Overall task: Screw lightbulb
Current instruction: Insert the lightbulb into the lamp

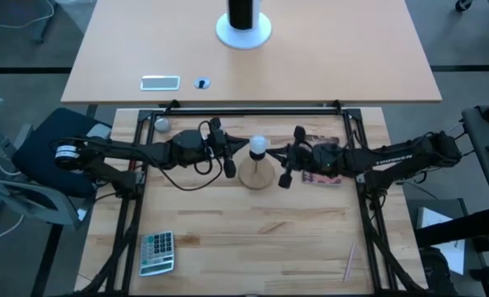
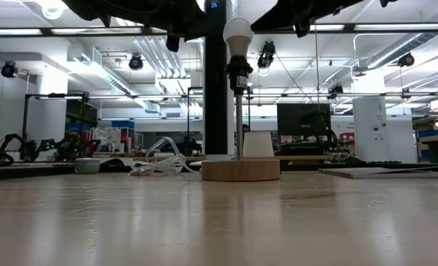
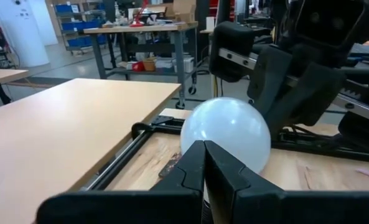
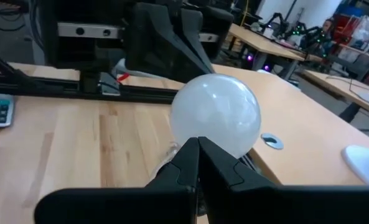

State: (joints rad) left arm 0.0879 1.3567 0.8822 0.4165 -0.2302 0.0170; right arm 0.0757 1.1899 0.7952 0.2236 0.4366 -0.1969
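The left gripper [image 3: 203, 163] is seen pinched closed and empty, with the lightbulb [image 3: 226, 134] just ahead of its tips. The right gripper [image 4: 198, 160] is likewise closed on nothing, facing the bulb from the opposite side. The bulb is seated atop the socket of the wooden disc stand [image 2: 240, 170]. If either closed tip is pushed forward, the light stand could be tipped, or the bulb left only loosely threaded.

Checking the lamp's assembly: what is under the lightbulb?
A dark socket on a thin rod, standing on a round wooden base. The lightbulb sits in it; its screw base is hidden.
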